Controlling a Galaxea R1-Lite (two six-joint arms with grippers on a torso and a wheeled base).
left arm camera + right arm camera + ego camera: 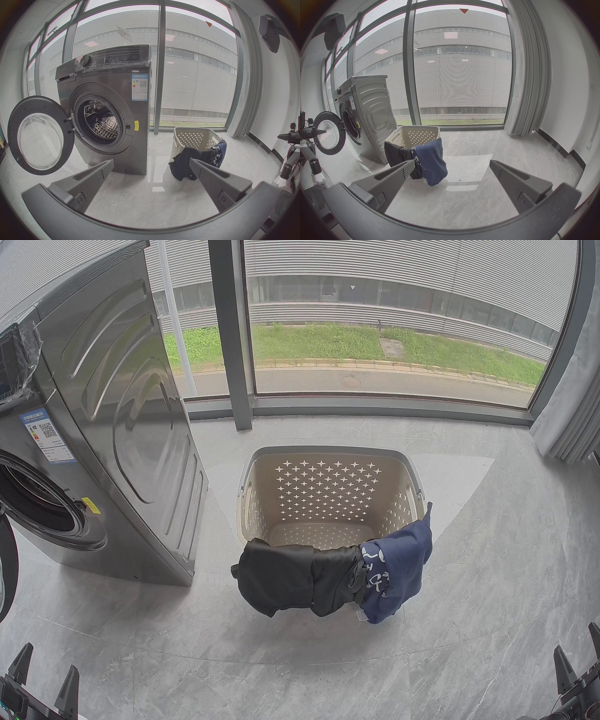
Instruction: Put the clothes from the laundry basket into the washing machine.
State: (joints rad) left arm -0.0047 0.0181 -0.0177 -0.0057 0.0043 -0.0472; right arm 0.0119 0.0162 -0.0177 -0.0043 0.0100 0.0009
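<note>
The basket (325, 455) stands on the floor (500, 590), just beside the washer (125, 427) and near the floor's window edge. Two garments hang over the basket's near rim: the black cloth (290, 577) on the washer side and the blue cloth (400, 568) at the rim's right corner, the two touching. The washer door (40, 134) stands open. The left claw (49, 662) sits over the floor's near left corner, spread wide and empty. The right claw (575, 640) sits over the near right corner, also wide and empty.

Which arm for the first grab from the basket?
Likely left: the black garment hangs over the basket rim, left part, nearer the left gripper, and the washer, door open, stands on that side.
</note>
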